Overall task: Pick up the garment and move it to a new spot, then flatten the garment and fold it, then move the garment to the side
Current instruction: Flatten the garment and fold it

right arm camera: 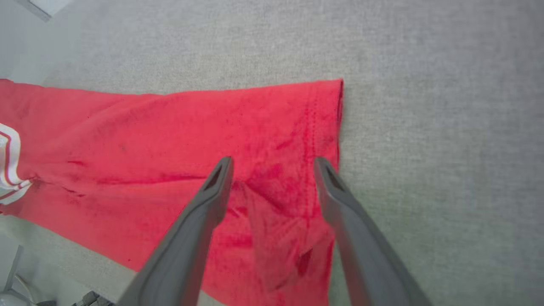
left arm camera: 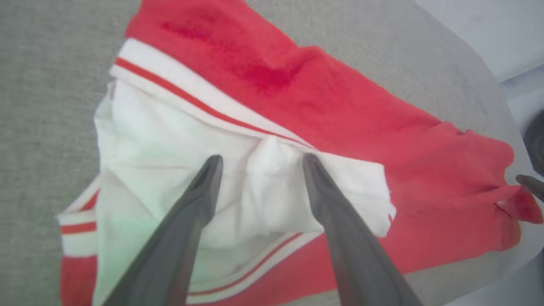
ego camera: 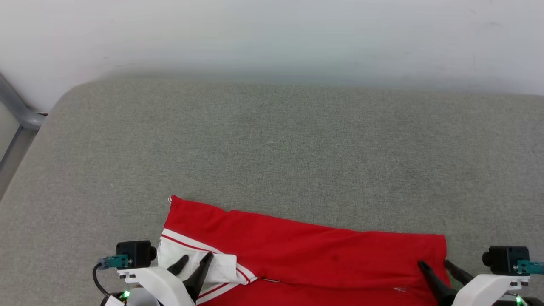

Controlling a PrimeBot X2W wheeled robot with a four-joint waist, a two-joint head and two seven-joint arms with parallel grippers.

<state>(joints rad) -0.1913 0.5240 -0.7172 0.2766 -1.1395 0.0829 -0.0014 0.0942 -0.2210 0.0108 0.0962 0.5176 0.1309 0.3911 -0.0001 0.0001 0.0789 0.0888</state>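
At the far left a grey metal bar (ego camera: pixel 17 110) runs beside the rounded corner of the grey woven-fabric surface (ego camera: pixel 272 148), so there is little room beyond that side. Next comes the left gripper (ego camera: pixel 196 257). Its jaws are spread over the white sleeve (ego camera: pixel 170 255) and hold nothing, though a small ridge of white cloth stands between the fingers (left arm camera: pixel 204 187). The red jersey-style garment with white sleeves and striped trim (ego camera: pixel 306 246) lies across the near edge of the surface as a long band, plain red side up. It appears already laid out and folded once lengthwise. Further folds across its length, and the move to the side, look still to be done. At its right end the right gripper (ego camera: pixel 433 263) hangs over the stitched hem (right arm camera: pixel 316 123), jaws also spread and empty, with puckered red cloth between them. The near edge is tight, so any pull toward the robot risks dragging cloth off. Away from the robot, up to the white wall (ego camera: pixel 272 34), and right of the hem, there is wide bare room.
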